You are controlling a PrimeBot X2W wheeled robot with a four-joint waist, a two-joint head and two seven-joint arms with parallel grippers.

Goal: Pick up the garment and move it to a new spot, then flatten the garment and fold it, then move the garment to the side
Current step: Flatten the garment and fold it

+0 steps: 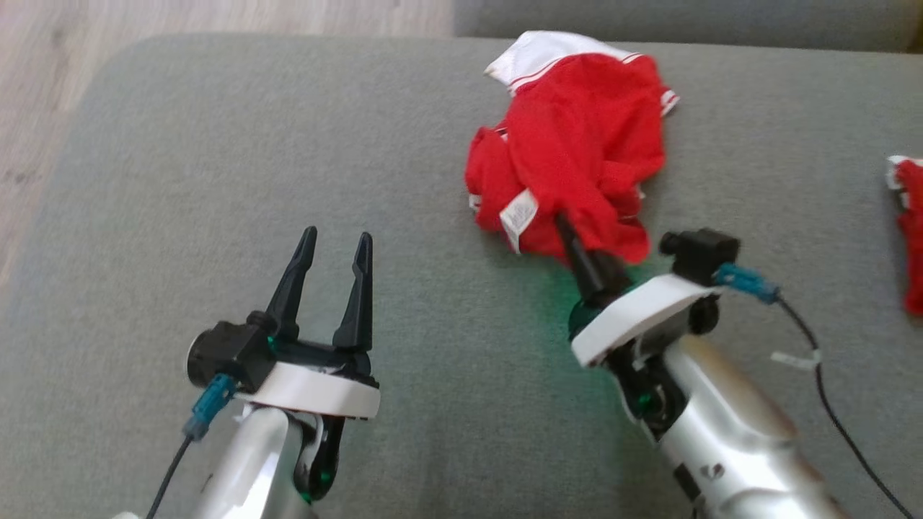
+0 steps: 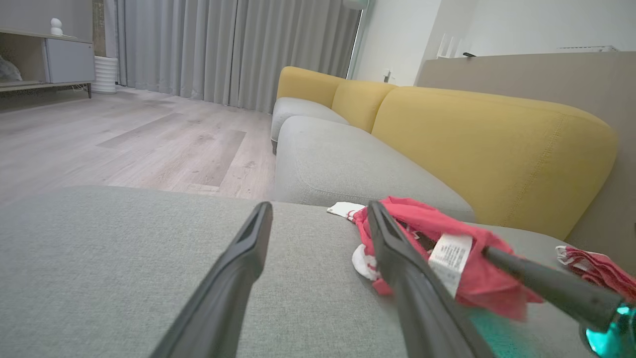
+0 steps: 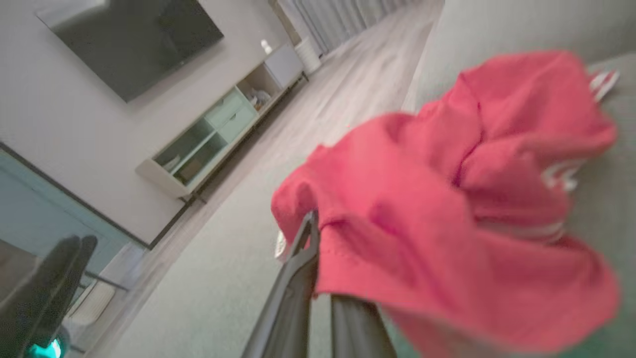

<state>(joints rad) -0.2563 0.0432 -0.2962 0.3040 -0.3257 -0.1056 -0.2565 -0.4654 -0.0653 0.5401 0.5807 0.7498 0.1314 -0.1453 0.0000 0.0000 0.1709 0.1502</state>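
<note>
The right tool (image 1: 567,228) is clamped on the near edge of the red garment (image 1: 577,144), which is bunched just ahead on the grey cushion (image 1: 216,144) and judged light, limp and best gripped by its edges; the left tool (image 1: 337,241) is kept spread and empty alongside.

Grey upholstered seat (image 1: 180,180): broad, flat, fabric-covered.
Wood floor (image 2: 124,134): pale planks, beyond seat edge.
Yellow backrest (image 2: 497,149): behind second grey cushion (image 2: 338,169).
Grey curtains (image 2: 223,49): full-length, at far wall.
Low cabinet (image 3: 208,134): open shelves, below wall-mounted screen (image 3: 134,40).
Second red cloth (image 1: 912,231): on seat, cut off by right edge of head view.
</note>
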